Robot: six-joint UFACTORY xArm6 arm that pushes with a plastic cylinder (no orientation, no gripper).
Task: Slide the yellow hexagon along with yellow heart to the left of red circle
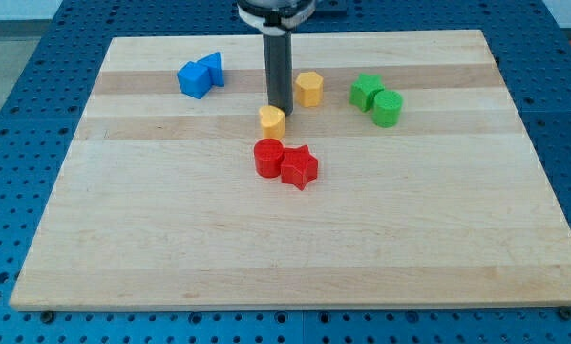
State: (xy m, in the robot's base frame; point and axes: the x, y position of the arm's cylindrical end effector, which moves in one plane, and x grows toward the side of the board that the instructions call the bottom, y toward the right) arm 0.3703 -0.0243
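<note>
Touching yellow heart (pixel 272 119) from above: my tip (pixel 279 108) | no hand, nothing held | yellow hexagon (pixel 308 88) upper right

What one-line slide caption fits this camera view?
My tip touches the yellow heart just above the red circle; yellow hexagon sits apart, upper right.

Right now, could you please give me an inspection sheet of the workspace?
Surface: wooden board, flat, on a blue perforated table.
Job's things: yellow hexagon right of the rod; yellow heart just above the red circle, not left of it.
Clutter: red star touching the red circle; two blue blocks at top left; two green blocks at right.
Tool: my tip sits at the yellow heart's upper edge.
Cables: nothing seen.
Surroundings: a grey surface at top left and something red at top right, beyond the table.
</note>
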